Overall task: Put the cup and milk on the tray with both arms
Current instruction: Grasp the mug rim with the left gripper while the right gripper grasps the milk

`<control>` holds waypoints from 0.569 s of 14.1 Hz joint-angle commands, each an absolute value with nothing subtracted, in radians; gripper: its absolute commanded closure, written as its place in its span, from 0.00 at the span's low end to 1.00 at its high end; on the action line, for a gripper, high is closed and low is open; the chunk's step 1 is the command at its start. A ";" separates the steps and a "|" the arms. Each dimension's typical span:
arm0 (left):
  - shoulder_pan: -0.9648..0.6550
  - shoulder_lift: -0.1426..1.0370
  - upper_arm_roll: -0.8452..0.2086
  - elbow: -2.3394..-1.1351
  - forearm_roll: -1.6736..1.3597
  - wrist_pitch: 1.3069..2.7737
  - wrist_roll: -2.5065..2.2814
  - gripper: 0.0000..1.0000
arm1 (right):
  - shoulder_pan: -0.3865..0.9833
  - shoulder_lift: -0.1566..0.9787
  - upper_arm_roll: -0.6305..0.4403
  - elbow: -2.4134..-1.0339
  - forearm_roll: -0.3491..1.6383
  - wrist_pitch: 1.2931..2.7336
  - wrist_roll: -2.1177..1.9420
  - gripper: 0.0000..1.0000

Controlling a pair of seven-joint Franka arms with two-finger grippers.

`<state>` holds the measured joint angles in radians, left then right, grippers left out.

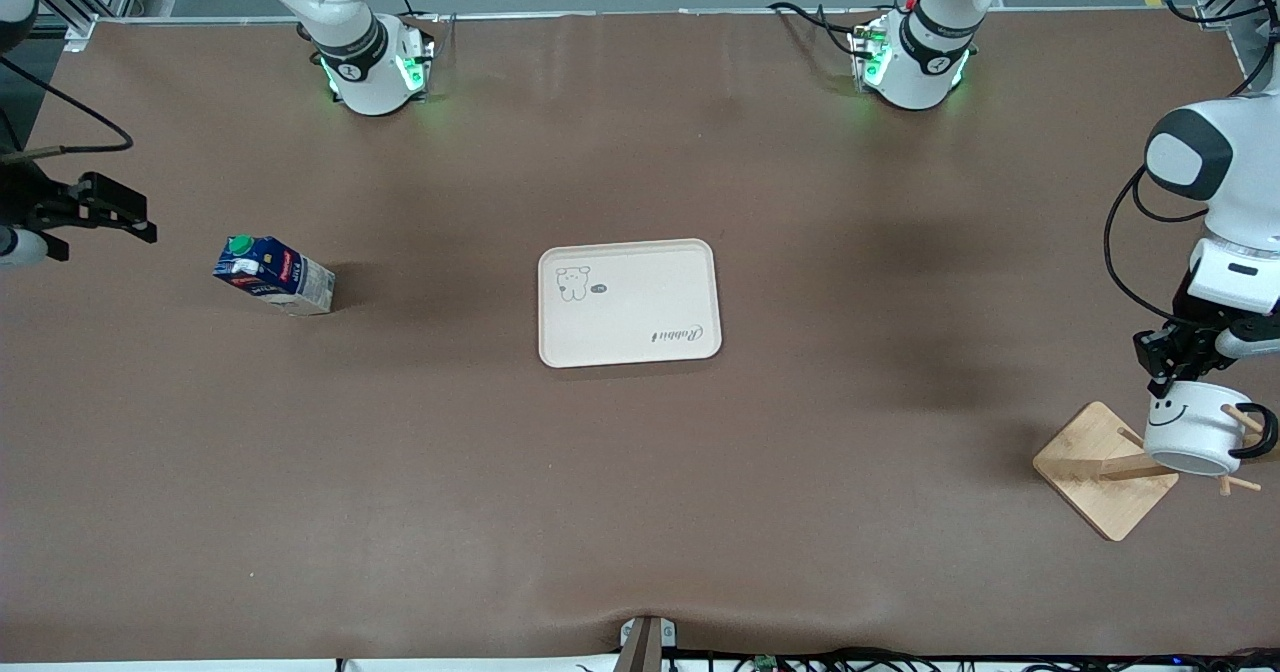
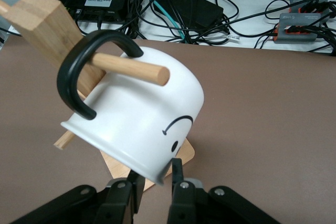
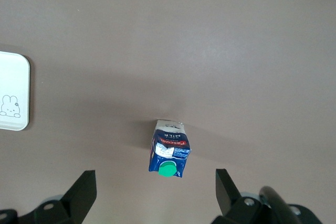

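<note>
The brown table [image 1: 640,472] fills most of the front view, and dark cables [image 2: 210,3] lie past its edge. The cream tray [image 1: 629,302] sits flat in the middle of the table with nothing on it. Well away from the tray, at the left arm's end of the table, stands a wooden rack [image 1: 1105,468]. The white cup [image 1: 1196,427] hangs tipped on one of the rack's pegs [image 2: 131,67], which goes through its black handle [image 2: 86,72]. The left gripper [image 1: 1178,360] is closing on the cup's rim between its fingers [image 2: 177,178]. The milk [image 1: 273,275] stands on the table well away from the tray, toward the right arm's end. The right gripper [image 3: 155,195] hangs high over the table, still well away from the milk, spread wide, holding nothing.
</note>
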<state>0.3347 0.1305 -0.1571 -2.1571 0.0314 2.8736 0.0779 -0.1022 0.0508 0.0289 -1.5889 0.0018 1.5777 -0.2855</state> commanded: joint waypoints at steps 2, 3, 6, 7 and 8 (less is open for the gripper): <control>0.339 0.129 -0.187 -2.145 0.017 2.882 0.110 1.00 | -0.117 0.127 0.034 -1.559 0.014 1.575 -0.302 0.00; 0.339 0.126 -0.195 -2.146 0.017 2.882 0.110 1.00 | -0.101 0.162 0.038 -1.555 -0.003 1.580 -0.304 0.00; 0.339 0.114 -0.225 -2.145 0.015 2.879 0.109 1.00 | -0.095 0.175 0.037 -1.548 -0.005 1.580 -0.304 0.00; 0.339 0.097 -0.236 -2.146 0.015 2.872 0.106 1.00 | -0.095 0.175 0.037 -1.540 -0.002 1.580 -0.304 0.00; 0.339 0.081 -0.244 -2.146 0.014 2.856 0.103 1.00 | -0.097 0.175 0.037 -1.539 -0.003 1.578 -0.304 0.00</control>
